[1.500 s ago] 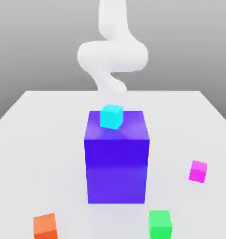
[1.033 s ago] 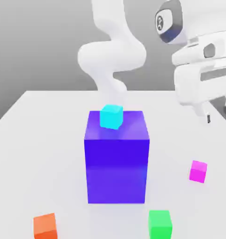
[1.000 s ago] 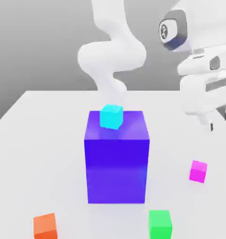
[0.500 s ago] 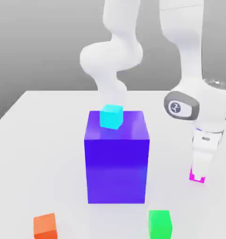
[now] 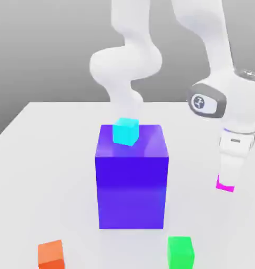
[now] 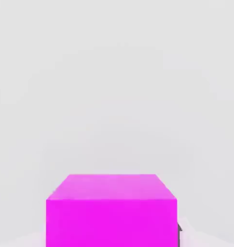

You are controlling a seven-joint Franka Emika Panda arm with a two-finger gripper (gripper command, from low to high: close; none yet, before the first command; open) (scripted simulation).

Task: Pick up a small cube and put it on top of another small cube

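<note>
On the exterior view's right, tool closed on magenta cube, cyan cube atop blue block

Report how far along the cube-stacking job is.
Done: the arm's gripper has reached the small magenta cube. In hand: the grasp; that cube appears slightly raised off the white table. Left: carrying and setting it on another small cube, such as the green cube or orange cube, both bare on top.
</note>
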